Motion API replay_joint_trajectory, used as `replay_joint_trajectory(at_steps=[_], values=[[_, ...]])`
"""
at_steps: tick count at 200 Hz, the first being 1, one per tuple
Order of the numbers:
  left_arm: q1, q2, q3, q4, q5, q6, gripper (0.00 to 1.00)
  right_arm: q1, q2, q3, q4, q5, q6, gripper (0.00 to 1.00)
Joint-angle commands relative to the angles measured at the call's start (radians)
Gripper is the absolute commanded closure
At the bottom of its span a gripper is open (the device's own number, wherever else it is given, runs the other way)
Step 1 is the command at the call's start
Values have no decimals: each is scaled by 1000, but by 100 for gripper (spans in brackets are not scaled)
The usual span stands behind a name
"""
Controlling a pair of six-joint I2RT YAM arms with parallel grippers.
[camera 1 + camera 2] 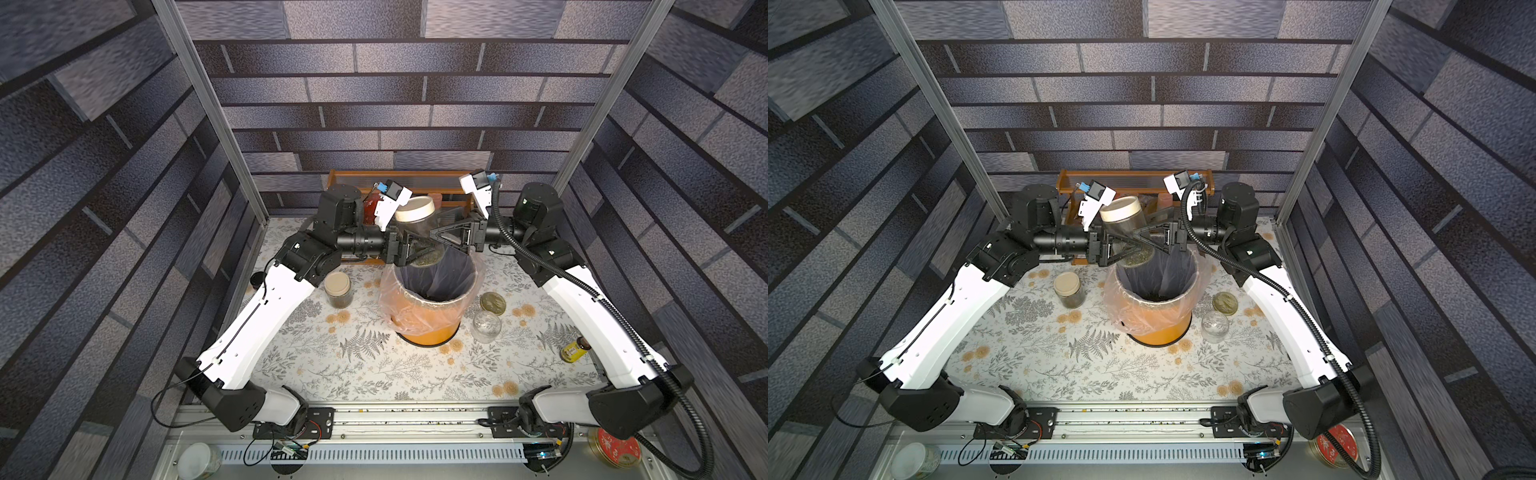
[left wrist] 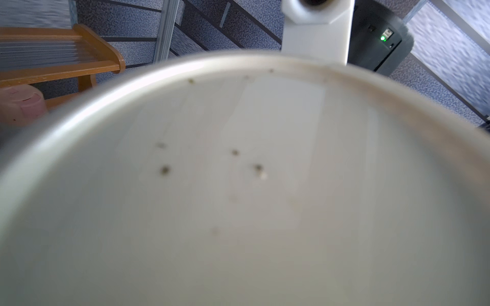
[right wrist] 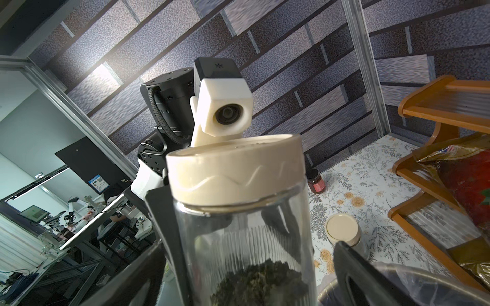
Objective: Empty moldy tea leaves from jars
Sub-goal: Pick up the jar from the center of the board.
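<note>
Jar (image 3: 246,233) | left end effector (image 1: 413,251) grasping | right end effector (image 1: 432,245) released | lid (image 2: 238,185) fills left wrist

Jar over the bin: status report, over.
Left gripper shut on jar, tilted above bin. Right gripper open around its glass. Lid on, tea leaves inside; lid blocks the pour.

Both top views are evenly bright, lit from overhead, with soft shadows on the tablecloth (image 1: 374,365) and wall (image 1: 374,104) lines bowing toward the edges. In the left wrist view the cream lid (image 2: 238,185) is one close blur (only specks show). In the right wrist view the jar (image 3: 246,238) is fairly sharp, with pale glare on its glass.
</note>
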Motion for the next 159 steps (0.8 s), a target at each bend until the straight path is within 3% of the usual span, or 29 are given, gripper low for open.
replay_joint_trajectory(at_steps=[1,31,97,134,159], values=[[6,43,103,27,85,41,27,8,33,64,7,-21,-4,0],[12,120,197,-17,115,65,27,8,82,118,18,-21,19,1],[35,207,289,-23,169,76,27,8,158,155,94,-32,101,14],[37,235,331,-43,178,91,26,8,160,161,112,-20,126,36],[37,236,327,-34,166,105,9,8,145,154,111,7,124,60]])
